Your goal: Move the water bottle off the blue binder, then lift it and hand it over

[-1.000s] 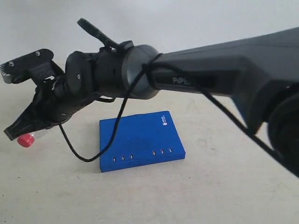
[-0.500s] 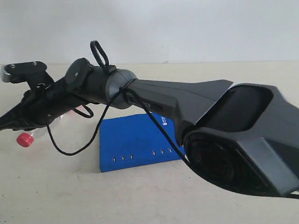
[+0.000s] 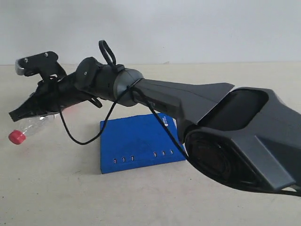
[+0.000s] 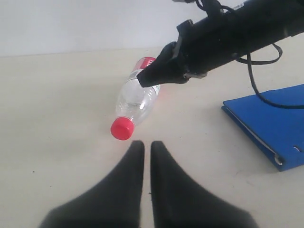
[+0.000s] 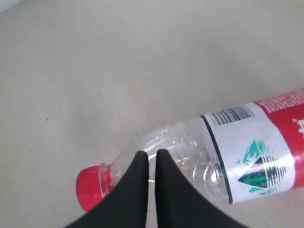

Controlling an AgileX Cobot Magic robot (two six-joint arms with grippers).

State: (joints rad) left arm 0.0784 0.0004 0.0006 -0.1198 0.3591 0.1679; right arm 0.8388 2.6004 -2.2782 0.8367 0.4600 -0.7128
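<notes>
The water bottle [image 3: 32, 126] lies on its side on the table, left of the blue binder [image 3: 141, 139] and off it, its red cap [image 3: 17, 137] pointing left. My right gripper [image 3: 15, 115] reaches across over it, shut with nothing between its fingers. In the right wrist view the shut tips [image 5: 151, 153] sit against the bottle's [image 5: 247, 152] clear shoulder; I cannot tell whether they touch. In the left wrist view my left gripper [image 4: 143, 142] is shut and empty, just short of the cap [image 4: 122, 128]; behind it lie the bottle [image 4: 135, 102] and the right gripper [image 4: 144, 80].
The right arm [image 3: 188, 103] and its black cable [image 3: 84, 141] hang over the binder's right half. The binder's ringed edge [image 4: 275, 159] shows in the left wrist view. Bare beige table [image 3: 56, 188] surrounds the bottle, and a pale wall stands behind.
The right gripper's tip has come down and swung a little right. The bottle has shifted slightly left, and more of its clear body shows. Both grippers stayed shut.
</notes>
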